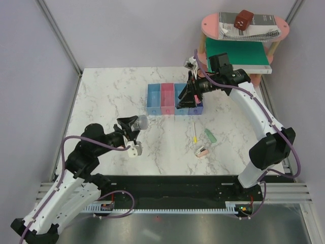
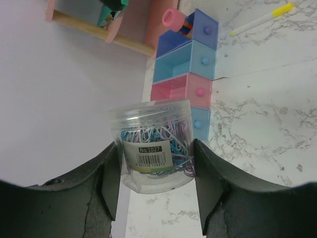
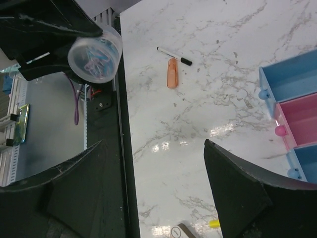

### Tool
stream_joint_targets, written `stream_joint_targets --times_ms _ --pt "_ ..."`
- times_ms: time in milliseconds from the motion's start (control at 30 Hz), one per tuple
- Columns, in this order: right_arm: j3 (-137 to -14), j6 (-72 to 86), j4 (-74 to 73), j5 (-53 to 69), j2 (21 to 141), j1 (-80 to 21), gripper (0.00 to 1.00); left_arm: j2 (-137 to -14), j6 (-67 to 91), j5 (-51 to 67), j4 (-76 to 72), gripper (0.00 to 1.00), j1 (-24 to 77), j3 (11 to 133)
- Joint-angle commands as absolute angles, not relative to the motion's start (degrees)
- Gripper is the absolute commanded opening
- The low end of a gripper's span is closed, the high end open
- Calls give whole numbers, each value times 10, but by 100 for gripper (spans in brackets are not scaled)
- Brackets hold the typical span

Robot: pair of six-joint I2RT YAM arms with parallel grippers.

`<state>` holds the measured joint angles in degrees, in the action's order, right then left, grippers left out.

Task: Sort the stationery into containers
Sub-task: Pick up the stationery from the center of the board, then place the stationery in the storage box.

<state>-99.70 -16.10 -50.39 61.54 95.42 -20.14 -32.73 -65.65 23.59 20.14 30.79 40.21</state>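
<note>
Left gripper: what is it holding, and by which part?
The left gripper clamps a clear jar of paper clips across its round side wall.

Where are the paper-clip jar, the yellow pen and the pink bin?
Clear round plastic paper-clip jar (image 2: 148, 154), left wrist view, label.
Thin yellow pen (image 2: 261, 20), left wrist view, barrel middle.
Pink rectangular plastic bin (image 2: 181, 91), left wrist view, wall beside the knob.
</note>
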Motion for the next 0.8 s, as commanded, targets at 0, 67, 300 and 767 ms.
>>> stream_joint_targets --times_ms 0,67,300,767 --pt "-1044 -153 -500 656 962 -241 87 -368 -684 187 192 17 332 418" --pt "-1038 -156 -499 638 969 -259 87 -405 -667 176 176 17 336 437" --pt "-1029 -138 -461 562 994 -329 88 -493 -646 145 135 16 365 488" --pt "-1013 -80 -368 547 1017 -329 93 -519 -641 113 106 10 413 494"
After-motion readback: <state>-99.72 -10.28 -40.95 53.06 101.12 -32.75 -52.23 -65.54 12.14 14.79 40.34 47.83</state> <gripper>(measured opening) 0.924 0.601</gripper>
